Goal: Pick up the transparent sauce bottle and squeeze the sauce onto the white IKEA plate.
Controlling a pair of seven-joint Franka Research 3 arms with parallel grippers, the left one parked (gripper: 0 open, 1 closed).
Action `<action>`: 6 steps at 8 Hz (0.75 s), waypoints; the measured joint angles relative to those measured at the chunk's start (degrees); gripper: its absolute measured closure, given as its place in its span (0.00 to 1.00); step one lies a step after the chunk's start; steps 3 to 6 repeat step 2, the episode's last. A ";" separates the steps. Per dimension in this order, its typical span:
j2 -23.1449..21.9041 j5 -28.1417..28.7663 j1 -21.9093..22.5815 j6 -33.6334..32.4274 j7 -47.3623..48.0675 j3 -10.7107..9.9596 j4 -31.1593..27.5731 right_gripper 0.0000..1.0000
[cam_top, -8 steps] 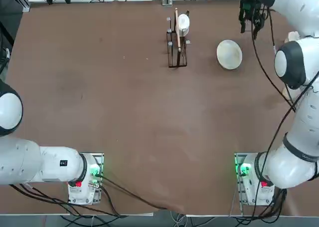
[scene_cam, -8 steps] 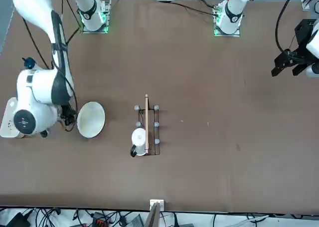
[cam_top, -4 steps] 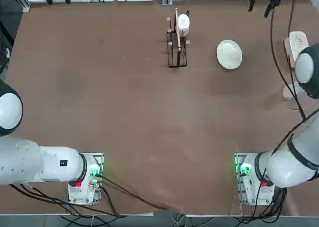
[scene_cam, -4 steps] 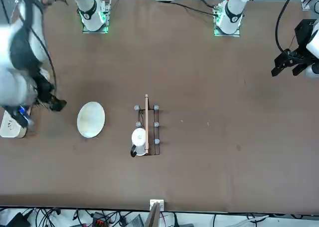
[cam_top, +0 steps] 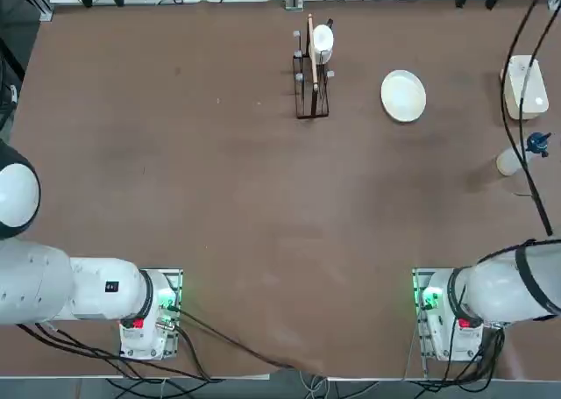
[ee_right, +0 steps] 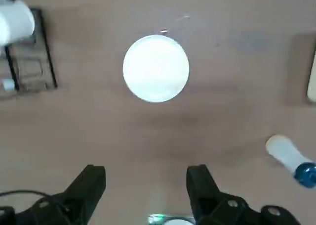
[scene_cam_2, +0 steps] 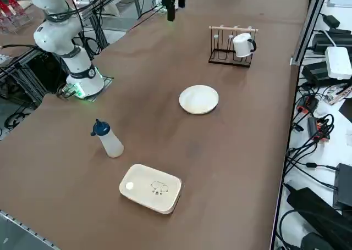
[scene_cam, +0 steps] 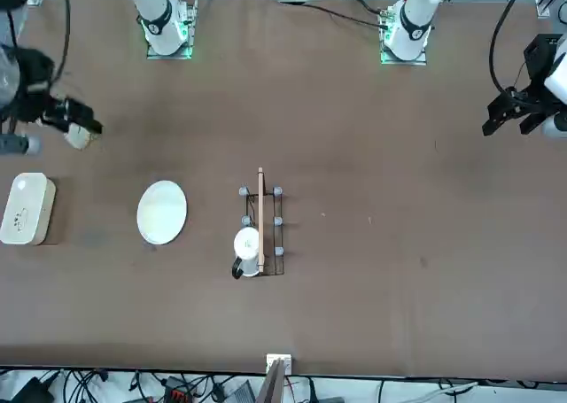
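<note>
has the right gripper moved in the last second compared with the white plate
Yes. The right gripper has shifted only a little sideways and now sits much higher above the table, jaws open and empty.

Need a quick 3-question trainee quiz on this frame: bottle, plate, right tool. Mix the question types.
1. True or false: the transparent sauce bottle stands upright on the table.
2. Multiple choice: the right tool is A) shut on the bottle, B) open and empty above the table, C) resting on the white IKEA plate.
3. In the right side view, which white thing lies nearest the bottle: the plate, the white container or the mug on the rack?

Key: 1 true; 2 B; 3 the white container.
</note>
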 joint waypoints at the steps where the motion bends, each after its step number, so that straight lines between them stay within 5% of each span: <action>1: -1.96 -1.53 -0.51 1.96 -1.31 1.60 -3.09 0.00; 6: -3.55 -2.16 -0.52 4.11 -1.65 2.25 -5.83 0.00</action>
